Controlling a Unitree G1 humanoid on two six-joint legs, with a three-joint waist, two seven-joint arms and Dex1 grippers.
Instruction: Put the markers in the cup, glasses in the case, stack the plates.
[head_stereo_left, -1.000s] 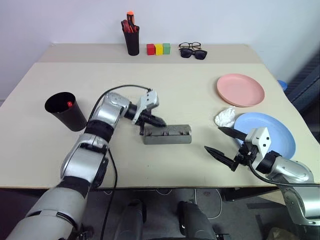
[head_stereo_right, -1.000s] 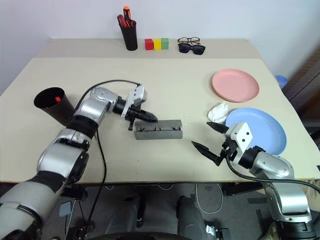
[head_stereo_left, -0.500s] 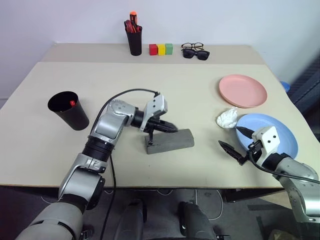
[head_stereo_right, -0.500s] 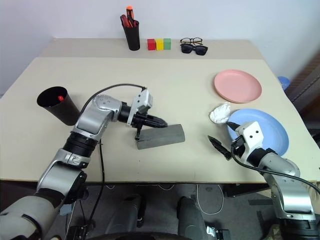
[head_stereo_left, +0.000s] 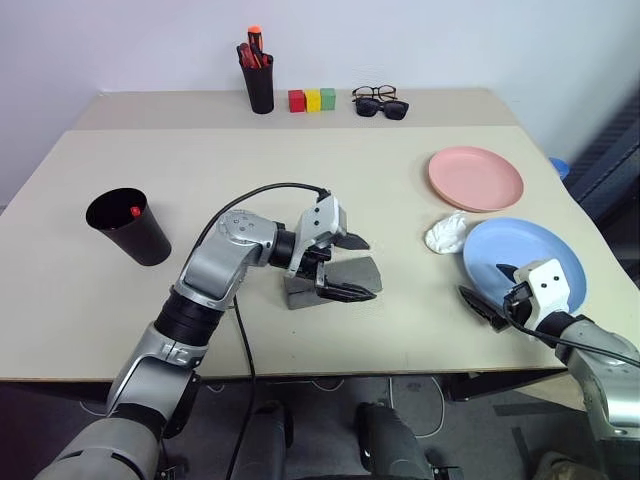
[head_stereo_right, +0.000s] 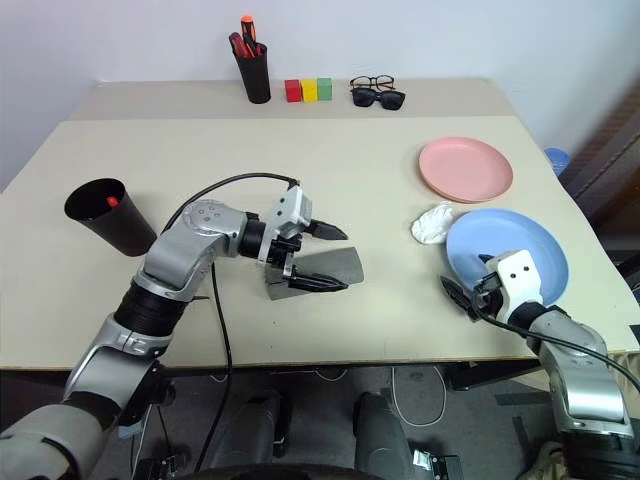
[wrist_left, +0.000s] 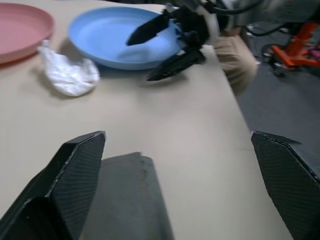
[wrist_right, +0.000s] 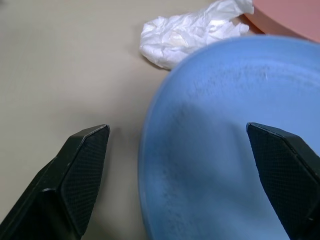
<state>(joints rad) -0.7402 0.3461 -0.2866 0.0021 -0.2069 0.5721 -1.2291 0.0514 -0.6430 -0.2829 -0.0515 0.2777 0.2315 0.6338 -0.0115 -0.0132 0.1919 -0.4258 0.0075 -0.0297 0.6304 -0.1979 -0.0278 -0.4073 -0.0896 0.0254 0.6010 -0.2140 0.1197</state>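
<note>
case (head_stereo_left: 340, 277) partly behind left gripper (head_stereo_left: 352, 268)

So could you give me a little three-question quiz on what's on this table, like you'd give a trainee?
1. True or false: the pink plate is stacked on the blue plate.
2. What lies on the table between the two plates?
A. crumpled white tissue
B. a green block
C. a pen
3. Fill in: the grey case below the left end effector is ____ (open or closed).

Key:
1. False; they lie side by side.
2. A
3. Closed; the end effector's fingers are spread above it.
</note>
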